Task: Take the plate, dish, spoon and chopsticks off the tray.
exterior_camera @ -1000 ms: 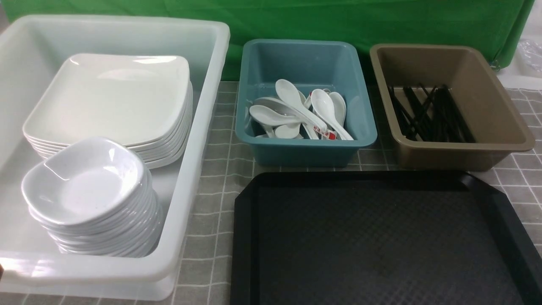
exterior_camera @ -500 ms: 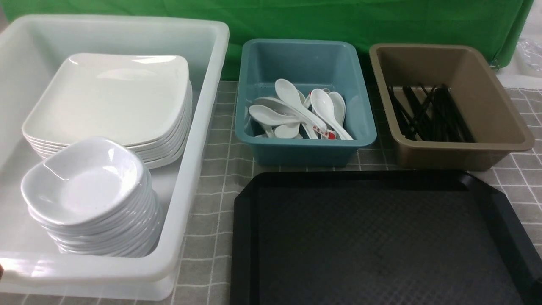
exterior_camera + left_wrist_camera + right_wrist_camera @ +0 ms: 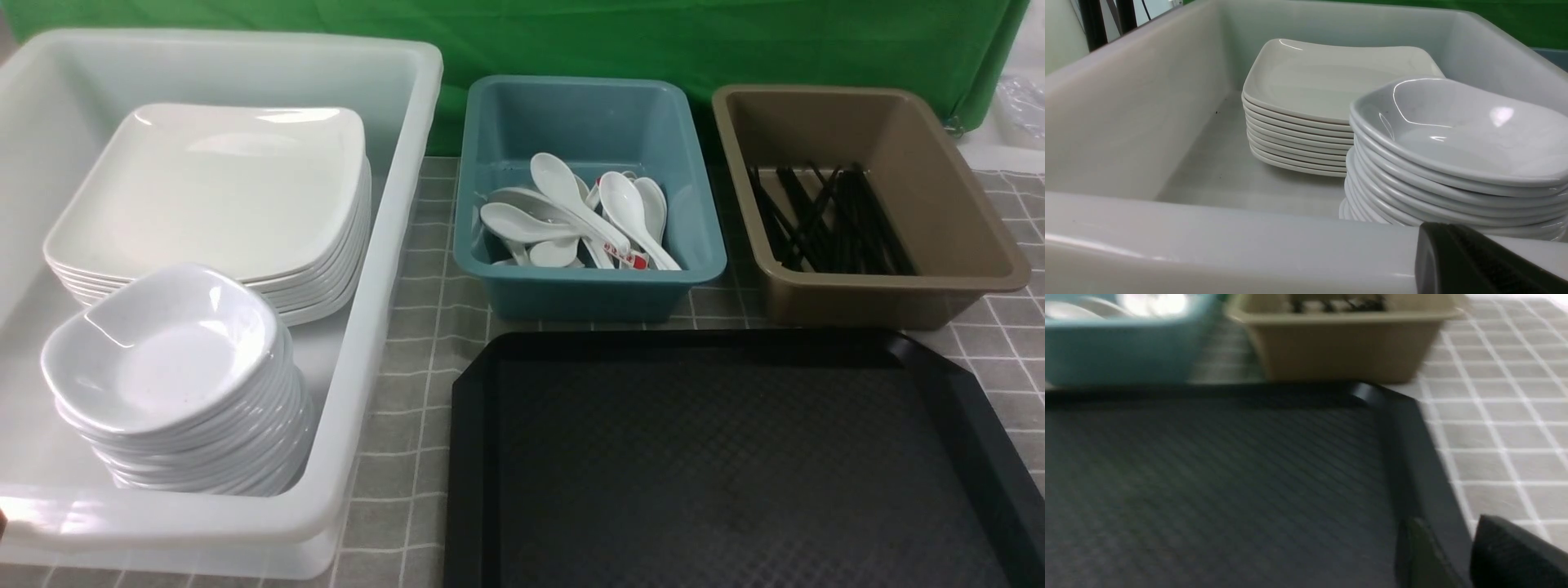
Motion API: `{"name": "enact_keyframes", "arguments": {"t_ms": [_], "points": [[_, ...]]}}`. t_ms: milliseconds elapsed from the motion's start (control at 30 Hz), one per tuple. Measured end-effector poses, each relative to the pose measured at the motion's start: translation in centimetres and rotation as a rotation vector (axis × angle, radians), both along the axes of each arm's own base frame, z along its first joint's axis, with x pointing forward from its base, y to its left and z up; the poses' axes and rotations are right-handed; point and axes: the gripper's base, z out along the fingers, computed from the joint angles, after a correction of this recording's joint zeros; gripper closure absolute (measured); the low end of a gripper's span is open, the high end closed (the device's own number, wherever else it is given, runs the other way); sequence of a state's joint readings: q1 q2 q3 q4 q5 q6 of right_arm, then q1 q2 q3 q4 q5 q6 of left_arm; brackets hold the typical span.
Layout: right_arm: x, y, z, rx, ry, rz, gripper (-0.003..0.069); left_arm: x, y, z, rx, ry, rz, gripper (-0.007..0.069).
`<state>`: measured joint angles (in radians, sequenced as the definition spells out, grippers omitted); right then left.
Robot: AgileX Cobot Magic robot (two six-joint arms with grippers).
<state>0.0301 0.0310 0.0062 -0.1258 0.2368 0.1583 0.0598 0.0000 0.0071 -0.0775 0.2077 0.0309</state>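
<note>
The black tray [image 3: 735,457] lies bare, the clearing apparently done. The right gripper [image 3: 1453,555] hovers at its edge, jaws apart, holding nothing; the left gripper [image 3: 1474,261], shut and empty, sits left of the tray. Beyond the tray: plates [image 3: 212,188], dishes [image 3: 163,359], spoons [image 3: 571,216], chopsticks [image 3: 824,220], all binned.

Textured matt tray [image 3: 735,457], glossy plate [image 3: 212,184]
</note>
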Motion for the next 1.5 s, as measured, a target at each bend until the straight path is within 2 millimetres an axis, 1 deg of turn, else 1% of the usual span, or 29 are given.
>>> {"name": "enact_keyframes", "arguments": {"t_ms": [133,1500], "points": [[-0.02,-0.22,-0.01,-0.02,0.002,-0.033,0.0422,0.0,0.0,0.0,0.001,0.0,0.0,0.0622],[-0.02,-0.23,-0.02,-0.019,0.003,-0.035,0.0421,0.0,0.0,0.0,0.002,0.0,0.0,0.0622]]}}
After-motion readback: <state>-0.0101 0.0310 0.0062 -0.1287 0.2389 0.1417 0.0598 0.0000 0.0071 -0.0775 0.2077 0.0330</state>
